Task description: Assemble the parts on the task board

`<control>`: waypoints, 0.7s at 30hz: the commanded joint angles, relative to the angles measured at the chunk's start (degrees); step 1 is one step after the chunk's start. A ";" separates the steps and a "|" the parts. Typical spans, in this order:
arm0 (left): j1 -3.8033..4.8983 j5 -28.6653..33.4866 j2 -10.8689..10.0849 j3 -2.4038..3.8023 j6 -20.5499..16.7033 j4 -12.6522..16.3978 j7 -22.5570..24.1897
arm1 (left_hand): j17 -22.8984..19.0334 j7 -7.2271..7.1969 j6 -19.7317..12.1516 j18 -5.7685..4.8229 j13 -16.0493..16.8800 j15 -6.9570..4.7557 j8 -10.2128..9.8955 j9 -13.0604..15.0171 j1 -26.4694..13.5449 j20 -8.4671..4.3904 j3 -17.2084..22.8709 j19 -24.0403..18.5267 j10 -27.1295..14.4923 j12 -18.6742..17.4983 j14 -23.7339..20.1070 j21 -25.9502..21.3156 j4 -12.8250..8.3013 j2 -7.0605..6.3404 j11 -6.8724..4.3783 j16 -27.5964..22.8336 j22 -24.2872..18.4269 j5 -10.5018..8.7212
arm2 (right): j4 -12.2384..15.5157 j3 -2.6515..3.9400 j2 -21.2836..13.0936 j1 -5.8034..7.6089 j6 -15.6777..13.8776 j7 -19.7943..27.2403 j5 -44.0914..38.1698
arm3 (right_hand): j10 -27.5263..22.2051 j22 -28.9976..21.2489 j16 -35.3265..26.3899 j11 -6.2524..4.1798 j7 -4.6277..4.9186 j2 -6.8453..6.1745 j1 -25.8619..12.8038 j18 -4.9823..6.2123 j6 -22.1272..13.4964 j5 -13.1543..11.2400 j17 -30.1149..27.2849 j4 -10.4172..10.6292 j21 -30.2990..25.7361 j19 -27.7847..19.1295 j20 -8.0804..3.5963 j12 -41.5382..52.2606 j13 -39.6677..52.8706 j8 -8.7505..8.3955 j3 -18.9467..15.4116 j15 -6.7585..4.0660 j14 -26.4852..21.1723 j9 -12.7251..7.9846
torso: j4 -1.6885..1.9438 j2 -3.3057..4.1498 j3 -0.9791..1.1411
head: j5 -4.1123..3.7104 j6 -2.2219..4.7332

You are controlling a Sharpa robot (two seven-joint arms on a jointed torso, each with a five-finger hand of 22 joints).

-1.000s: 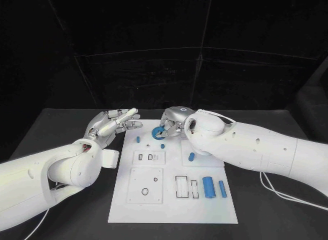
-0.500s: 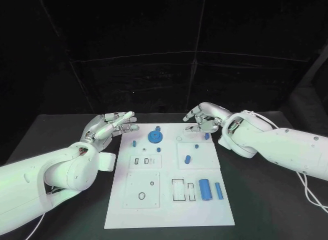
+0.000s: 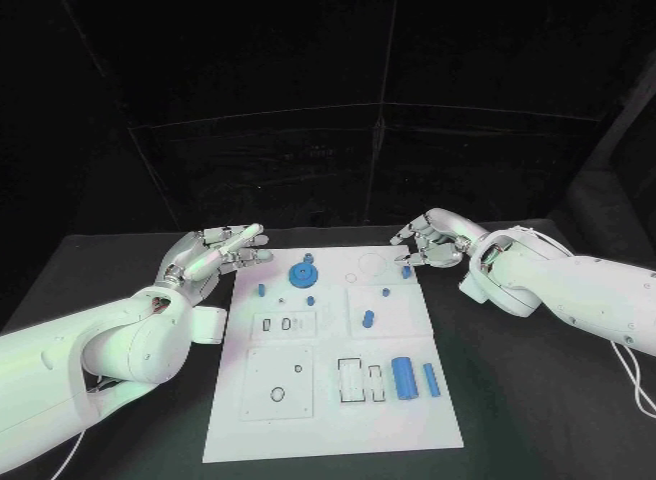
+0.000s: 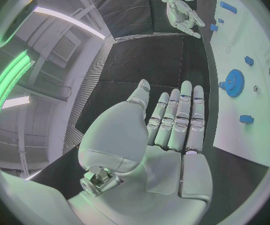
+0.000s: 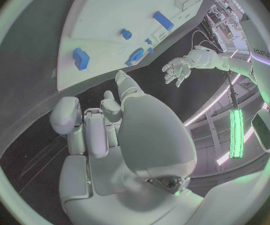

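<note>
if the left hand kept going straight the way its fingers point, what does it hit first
Probably the task board: the left hand points down toward the board's far left corner, not at the blue gear. Its height above the table is unclear.

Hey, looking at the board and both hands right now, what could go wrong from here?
1. The blue gear sits near the task board's far end, with small blue pieces close by; a reach for it might knock them.
2. The right hand hangs at the board's far right corner beside a small blue piece; a low sweep may push it off.
3. The two blue cylinders lie side by side, so grasping one could roll the other.
</note>
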 commanded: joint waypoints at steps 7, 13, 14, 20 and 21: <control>0.05 -0.27 0.16 0.01 1.03 -0.17 0.43 | 0.10 0.88 0.30 0.83 -0.03 0.04 -0.25 -0.03 0.58 -0.04 0.11 0.30 0.21 -0.31 0.44 -0.22 -0.45 -0.12 0.09 -0.43 -0.09 0.18 | -2.32 0.02 0.93 -1.77 1.74 0.48 0.24 | -1.25 -1.32 -0.42 0.11 0.30 -0.60 0.11 -0.05 -1.60 0.27 -0.66 -0.91 -0.82 -1.16 0.13 -1.42 -1.29 -0.86 -0.74 0.10 2.66 -0.11 | 0.11 -0.08 -0.22 | 0.05 -0.21; 0.04 -0.27 0.17 0.01 1.01 -0.31 0.43 | 0.10 0.88 0.30 0.83 -0.03 0.04 -0.25 -0.03 0.58 -0.04 0.11 0.30 0.21 -0.31 0.44 -0.22 -0.45 -0.12 0.09 -0.43 -0.09 0.18 | -3.66 0.02 1.03 -2.25 1.96 -0.10 -0.18 | -1.57 -1.65 -0.52 0.30 0.51 -0.83 -0.23 0.00 -2.51 0.27 -0.76 -1.06 -1.00 -1.36 0.26 -1.83 -1.74 -1.28 -1.30 0.25 2.62 -0.11 | -0.01 -0.04 -0.26 | -0.02 -0.24; 0.04 -0.27 0.18 0.01 1.02 -0.32 0.43 | 0.10 0.88 0.30 0.83 -0.03 0.04 -0.25 -0.03 0.58 -0.04 0.11 0.30 0.21 -0.31 0.44 -0.22 -0.45 -0.12 0.09 -0.43 -0.09 0.18 | -3.85 0.02 1.03 -2.28 2.07 -0.18 -0.27 | -1.63 -1.74 -0.55 0.33 0.54 -0.86 -0.30 0.02 -2.66 0.27 -0.81 -1.08 -1.04 -1.42 0.28 -1.90 -1.83 -1.35 -1.41 0.28 2.60 -0.11 | -0.03 -0.04 -0.27 | -0.04 -0.22; 0.03 -0.27 0.21 0.01 1.03 -0.38 0.41 | 0.10 0.88 0.30 0.83 -0.03 0.04 -0.25 -0.03 0.58 -0.04 0.11 0.30 0.21 -0.31 0.44 -0.22 -0.45 -0.12 0.09 -0.43 -0.09 0.18 | -4.54 0.02 1.09 -2.39 2.63 -0.57 -0.79 | -1.78 -1.94 -0.57 0.39 0.60 -0.93 -0.44 0.05 -2.90 0.24 -0.81 -1.10 -1.14 -1.53 0.33 -2.06 -2.02 -1.44 -1.62 0.33 2.60 -0.10 | -0.02 -0.07 -0.20 | -0.19 -0.25; 0.03 -0.27 0.21 0.00 1.03 -0.39 0.40 | 0.10 0.88 0.30 0.83 -0.03 0.04 -0.25 -0.03 0.58 -0.04 0.11 0.30 0.21 -0.31 0.44 -0.22 -0.45 -0.12 0.09 -0.43 -0.09 0.18 | -4.62 0.02 1.11 -2.40 2.66 -0.60 -0.86 | -1.78 -1.94 -0.57 0.39 0.60 -0.93 -0.45 0.05 -2.90 0.24 -0.81 -1.10 -1.14 -1.53 0.33 -2.06 -2.02 -1.44 -1.62 0.33 2.60 -0.10 | 0.00 -0.04 -0.20 | -0.25 -0.33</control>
